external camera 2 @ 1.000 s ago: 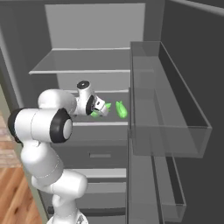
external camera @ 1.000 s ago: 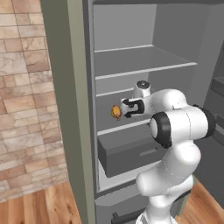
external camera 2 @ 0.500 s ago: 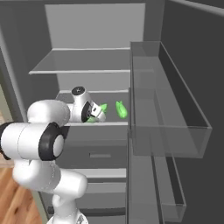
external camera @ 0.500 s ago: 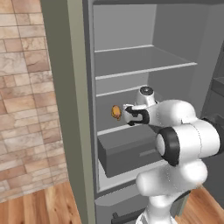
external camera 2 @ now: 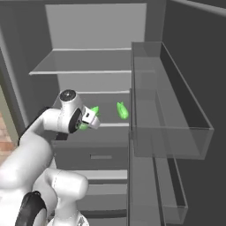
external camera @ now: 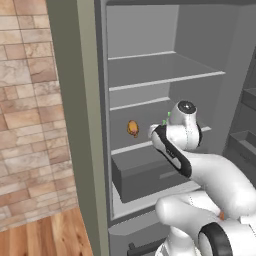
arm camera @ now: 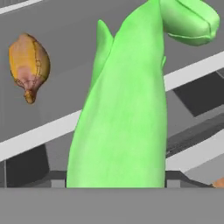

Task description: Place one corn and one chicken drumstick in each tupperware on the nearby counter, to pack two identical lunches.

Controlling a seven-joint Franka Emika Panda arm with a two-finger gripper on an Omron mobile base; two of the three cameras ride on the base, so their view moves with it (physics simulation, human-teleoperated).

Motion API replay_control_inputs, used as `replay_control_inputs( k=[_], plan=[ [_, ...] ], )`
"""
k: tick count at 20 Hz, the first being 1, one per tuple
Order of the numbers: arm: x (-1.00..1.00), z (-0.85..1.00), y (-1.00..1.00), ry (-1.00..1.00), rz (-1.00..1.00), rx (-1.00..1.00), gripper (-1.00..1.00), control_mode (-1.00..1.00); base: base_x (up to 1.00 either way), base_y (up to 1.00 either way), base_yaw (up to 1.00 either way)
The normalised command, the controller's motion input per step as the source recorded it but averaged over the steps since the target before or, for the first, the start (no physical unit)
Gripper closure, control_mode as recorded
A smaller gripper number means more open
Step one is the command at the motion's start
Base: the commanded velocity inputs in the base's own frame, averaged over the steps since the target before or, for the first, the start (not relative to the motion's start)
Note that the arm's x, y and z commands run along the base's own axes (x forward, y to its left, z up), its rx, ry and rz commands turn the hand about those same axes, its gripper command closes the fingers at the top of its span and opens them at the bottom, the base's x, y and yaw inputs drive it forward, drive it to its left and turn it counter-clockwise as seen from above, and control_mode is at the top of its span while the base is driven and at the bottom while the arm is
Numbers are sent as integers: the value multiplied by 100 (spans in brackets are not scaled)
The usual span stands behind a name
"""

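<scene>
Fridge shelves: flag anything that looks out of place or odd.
Nothing stands out. A chicken drumstick and one corn cob sit on the middle shelf, nothing spilled or broken. The gripper is holding the other cob.

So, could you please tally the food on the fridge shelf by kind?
Corn: 1
Drumstick: 1
Total: 2
</scene>
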Motion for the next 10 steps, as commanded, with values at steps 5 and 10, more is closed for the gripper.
replay_control_inputs(
  k=[5,10],
  plan=[
    [-100,36,9,11,22,-2,100,-100,0,0,0],
    [-100,30,3,6,10,-3,100,-100,0,0,0]
  ],
)
